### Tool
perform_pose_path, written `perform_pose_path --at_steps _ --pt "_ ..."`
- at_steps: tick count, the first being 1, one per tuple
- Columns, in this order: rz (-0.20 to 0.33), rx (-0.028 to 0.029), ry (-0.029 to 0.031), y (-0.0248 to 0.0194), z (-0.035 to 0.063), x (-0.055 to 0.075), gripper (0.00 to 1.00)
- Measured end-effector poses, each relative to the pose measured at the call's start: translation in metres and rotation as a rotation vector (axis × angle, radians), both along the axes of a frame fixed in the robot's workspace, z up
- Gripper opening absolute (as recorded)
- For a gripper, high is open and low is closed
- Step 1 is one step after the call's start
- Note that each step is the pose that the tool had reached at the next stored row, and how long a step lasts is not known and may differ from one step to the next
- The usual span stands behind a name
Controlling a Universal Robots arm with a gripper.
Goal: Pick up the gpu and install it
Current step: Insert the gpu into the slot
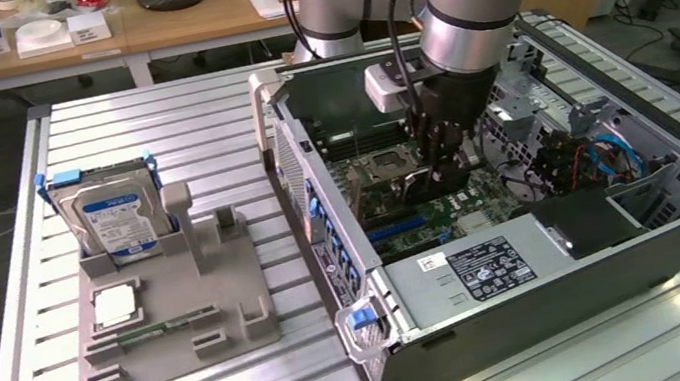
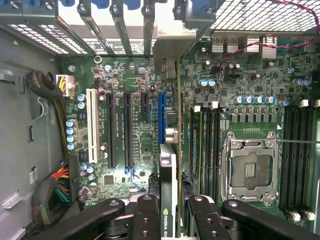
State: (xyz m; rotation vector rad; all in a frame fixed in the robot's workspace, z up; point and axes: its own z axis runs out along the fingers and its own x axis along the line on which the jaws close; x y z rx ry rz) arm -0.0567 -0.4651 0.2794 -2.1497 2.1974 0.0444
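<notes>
Exterior view: a blue-labelled hard drive (image 1: 115, 219) stands in a grey holder (image 1: 175, 349), nine o'clock of the open metal case (image 1: 570, 279). Wrist view: the tool (image 2: 172, 220) clamps the thin gpu (image 2: 169, 185) edge-on above the green motherboard (image 2: 150, 132).

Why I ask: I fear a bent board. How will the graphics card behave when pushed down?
Probably stiff: the graphics card stands edge-on in the gripper with no sag. Its thin board edge looks fragile, so a tilted push against the motherboard might strain it. Its cooler block likely makes it heavy for its size.
</notes>
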Motion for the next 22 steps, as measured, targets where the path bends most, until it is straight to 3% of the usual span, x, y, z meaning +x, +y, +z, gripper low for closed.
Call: perform_pose_path --at_steps 6,22 --pt "0.0 -0.0001 0.0 -0.0033 0.0 -0.0001 0.27" --pt "0.0 -0.0001 0.0 -0.0033 -0.0012 0.0 0.27"
